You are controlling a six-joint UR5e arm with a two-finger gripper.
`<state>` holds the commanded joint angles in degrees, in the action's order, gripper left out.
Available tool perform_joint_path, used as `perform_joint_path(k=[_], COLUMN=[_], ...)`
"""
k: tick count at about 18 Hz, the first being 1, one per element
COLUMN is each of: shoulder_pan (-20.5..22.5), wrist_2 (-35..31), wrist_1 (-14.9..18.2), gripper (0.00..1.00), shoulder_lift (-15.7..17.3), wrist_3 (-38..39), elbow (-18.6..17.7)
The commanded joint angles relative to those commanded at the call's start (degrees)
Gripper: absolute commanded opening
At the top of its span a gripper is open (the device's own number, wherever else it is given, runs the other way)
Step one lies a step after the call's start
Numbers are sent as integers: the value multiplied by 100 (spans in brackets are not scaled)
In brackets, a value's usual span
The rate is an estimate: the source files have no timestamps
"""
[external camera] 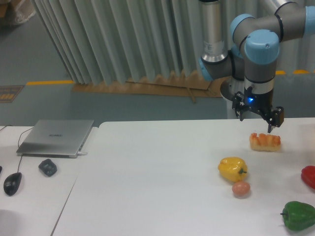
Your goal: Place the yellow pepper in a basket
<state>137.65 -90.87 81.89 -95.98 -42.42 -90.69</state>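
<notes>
Over the far right part of the bench [162,162] my gripper [257,122] hangs above the surface, pointing down, its two fingers [270,127] spread apart with nothing between them. Just below and slightly to the right of my fingertips lies an orange-and-pale food item [265,141], close to the bench's far edge. I am not touching it.

Toward the near edge from me, and a little to the left, the yellow pepper [232,168] rests on the bench, its dark stem pointing toward the right. It is well apart from my fingers, with bare white surface between us. Touching or almost touching its near-right side sits a small pinkish round item [240,189]; I cannot tell what it is.

At the right edge of the view a red pepper [309,176] is partly cut off, and nearer the front right corner lies a green pepper [298,215]. Both stand apart from the yellow one.

Left of the yellow pepper the bench is a wide white stretch running to its left edge. Beyond that edge a second surface carries a closed laptop [56,137], a dark small object [47,167] and a computer mouse [12,183]. Behind the far edge hang grey curtains [123,39].
</notes>
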Motion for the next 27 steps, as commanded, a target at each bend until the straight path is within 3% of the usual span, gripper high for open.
perform_joint_path(k=[4,8,10,12,27], shoulder_pan=[-256,-555,-581,-774,-863], wrist_2=[8,26,43,0,-36], wrist_1=[-330,-357,-654,-718,-463], gripper=[100,100,100,100,100], shoulder_lift=[-17,0,18,-26,-9], wrist_3=[84,243,243,278,322], elbow=[26,-71,-18,-18,-98])
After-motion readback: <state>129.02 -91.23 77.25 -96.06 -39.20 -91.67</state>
